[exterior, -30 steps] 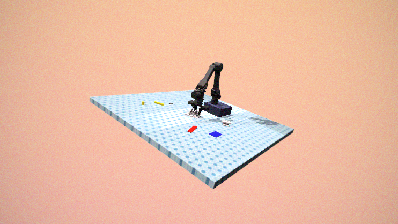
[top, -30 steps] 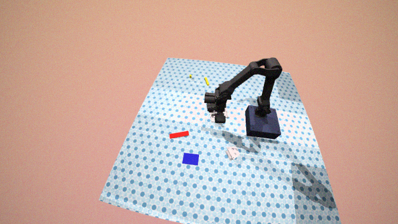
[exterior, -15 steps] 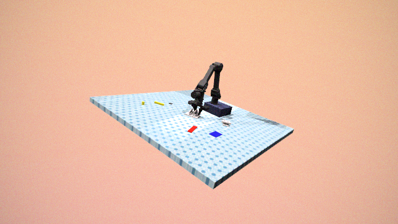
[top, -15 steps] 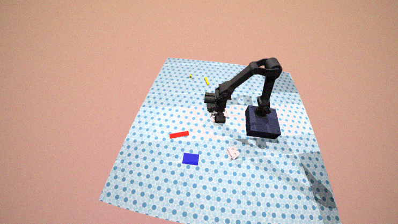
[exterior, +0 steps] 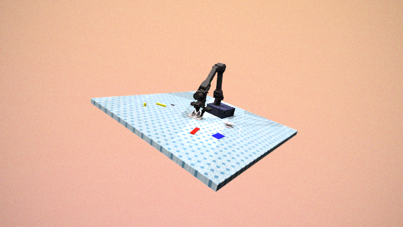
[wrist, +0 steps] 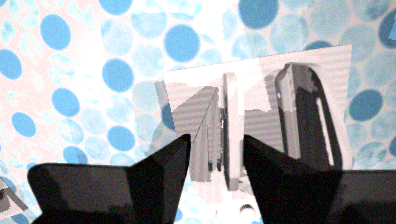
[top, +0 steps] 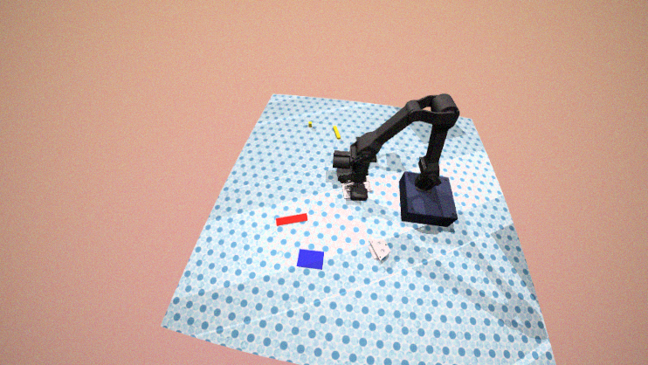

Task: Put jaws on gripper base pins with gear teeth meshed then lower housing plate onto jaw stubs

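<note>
The white gripper base (top: pixel 347 191) (exterior: pixel 190 115) (wrist: pixel 341 61) lies flat under the hand. My gripper (top: pixel 354 184) (exterior: pixel 200 111) (wrist: pixel 215 140) points down over it, shut on an upright white jaw (wrist: pixel 233 110). The other jaw (wrist: pixel 306 107) (exterior: pixel 193 113) stands on the base beside the right finger, outside the grip. The pins and the gear teeth are hidden or too small to tell, so I cannot tell whether the teeth mesh. The white housing plate (top: pixel 380 250) (exterior: pixel 228 124) lies apart from the base, nearer the front, in the top view.
A red bar (top: pixel 291 219) (exterior: pixel 194 130) and a blue rectangle (top: pixel 310 259) (exterior: pixel 218 136) lie in front of the base. A yellow bar (top: pixel 336 132) (exterior: pixel 161 105) and a small yellow block (top: pixel 310 124) (exterior: pixel 144 104) lie farther back. The dark arm mount (top: pixel 428 199) (exterior: pixel 221 110) stands at the right.
</note>
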`<action>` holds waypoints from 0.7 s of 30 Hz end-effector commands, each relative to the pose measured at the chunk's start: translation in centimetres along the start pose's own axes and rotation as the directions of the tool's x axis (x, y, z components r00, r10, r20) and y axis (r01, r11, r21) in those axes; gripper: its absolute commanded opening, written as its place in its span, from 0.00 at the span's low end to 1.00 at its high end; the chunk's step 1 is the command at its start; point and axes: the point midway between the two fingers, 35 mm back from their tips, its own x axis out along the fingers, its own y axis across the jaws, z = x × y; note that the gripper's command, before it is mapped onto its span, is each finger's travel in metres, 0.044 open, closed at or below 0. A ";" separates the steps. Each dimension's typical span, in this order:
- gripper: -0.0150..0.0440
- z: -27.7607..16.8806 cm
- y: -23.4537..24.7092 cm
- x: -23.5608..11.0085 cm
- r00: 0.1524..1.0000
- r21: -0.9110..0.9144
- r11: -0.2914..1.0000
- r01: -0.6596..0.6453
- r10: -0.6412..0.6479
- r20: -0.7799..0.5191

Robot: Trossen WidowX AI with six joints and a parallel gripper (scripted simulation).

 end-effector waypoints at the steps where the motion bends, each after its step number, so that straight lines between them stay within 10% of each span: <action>1: 0.48 0.0 -0.1 0.1 1.000 0.003 1.000 0.004 -0.004 0.000; 21: 0.48 0.0 -0.1 0.5 1.000 0.003 1.000 0.004 -0.004 0.000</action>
